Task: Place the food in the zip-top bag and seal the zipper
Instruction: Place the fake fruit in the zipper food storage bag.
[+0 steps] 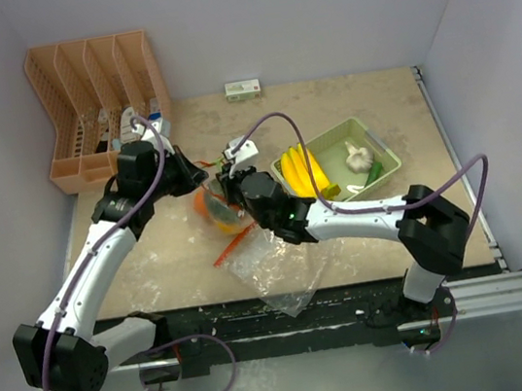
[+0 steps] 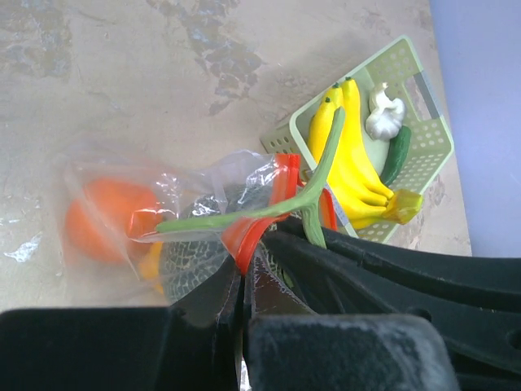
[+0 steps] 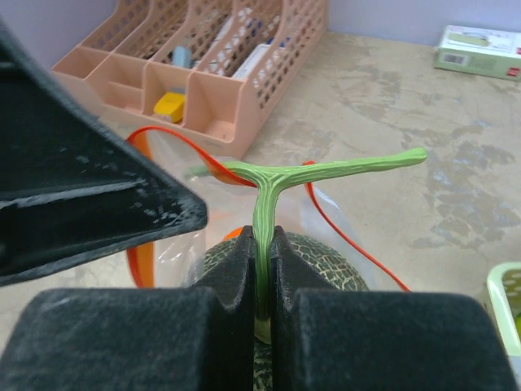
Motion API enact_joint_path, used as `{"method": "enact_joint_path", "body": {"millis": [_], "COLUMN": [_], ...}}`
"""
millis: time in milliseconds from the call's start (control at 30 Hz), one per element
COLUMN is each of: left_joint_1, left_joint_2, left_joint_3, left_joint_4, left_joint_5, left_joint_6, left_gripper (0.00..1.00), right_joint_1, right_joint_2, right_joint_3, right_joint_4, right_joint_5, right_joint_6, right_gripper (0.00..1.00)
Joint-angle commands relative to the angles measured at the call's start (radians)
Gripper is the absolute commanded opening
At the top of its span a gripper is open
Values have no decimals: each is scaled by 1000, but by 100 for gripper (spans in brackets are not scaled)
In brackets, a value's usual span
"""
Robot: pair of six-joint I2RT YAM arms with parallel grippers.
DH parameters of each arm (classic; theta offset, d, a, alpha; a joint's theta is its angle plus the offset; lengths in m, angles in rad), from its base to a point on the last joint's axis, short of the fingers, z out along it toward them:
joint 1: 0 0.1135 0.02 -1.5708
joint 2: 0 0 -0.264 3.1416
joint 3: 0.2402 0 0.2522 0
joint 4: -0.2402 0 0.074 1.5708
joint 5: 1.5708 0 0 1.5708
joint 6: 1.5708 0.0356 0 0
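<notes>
At table centre, the right gripper [image 3: 262, 273] is clenched on the green T-shaped stem [image 3: 326, 169] of a netted melon [image 3: 321, 261], which sits at the mouth of the zip-top bag [image 1: 277, 270]. I see the left gripper [image 2: 242, 281] pinching the bag's orange zipper rim [image 2: 285, 175]. One orange [image 2: 106, 216] lies inside the bag. Just right of the bag, the bananas [image 2: 350, 155], white bulb [image 2: 384, 114] and a green piece [image 2: 399, 151] sit in the pale green tray [image 2: 397, 59].

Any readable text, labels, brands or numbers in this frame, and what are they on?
None legible.
The small green-and-white box at the table's far edge carries print, too blurred to read.
Items in the peach organizer may bear labels, too small to tell.
</notes>
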Motion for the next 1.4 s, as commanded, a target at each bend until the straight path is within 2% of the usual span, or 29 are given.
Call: {"method": "enact_joint_path", "body": {"millis": [0, 100, 200, 333, 400, 567, 633, 867, 1367], "left_joint_1": [8, 8, 13, 16, 15, 15, 16, 17, 17], "left_joint_2": [-10, 3, 11, 17, 23, 21, 16, 20, 65], "left_joint_3": [71, 69, 67, 102, 99, 24, -4, -46, -85], "left_joint_4": [41, 44, 59, 45, 42, 82, 90, 109, 163], "left_joint_5": [-27, -31, -30, -38, -38, -15, -13, -18, 10], "left_joint_6": [31, 37, 38, 56, 58, 32, 26, 23, 5], "left_gripper": [0, 0, 0, 0, 0, 0, 0, 0, 0], "right_joint_1": [9, 10, 10, 12, 11, 10, 10, 10, 10], "right_joint_2": [-60, -106, -103, -122, -139, -205, -221, -274, -298], "right_joint_3": [-15, -42, 9, -18, -41, -129, -148, -249, -334], "right_joint_4": [53, 63, -45, -48, -26, 84, 127, 262, 295], "right_joint_5": [-152, -246, -385, -434, -421, -213, -183, -258, -236], "right_joint_6": [-92, -131, -163, -159, -140, -76, -66, -56, -17], "right_gripper": [0, 0, 0, 0, 0, 0, 0, 0, 0]}}
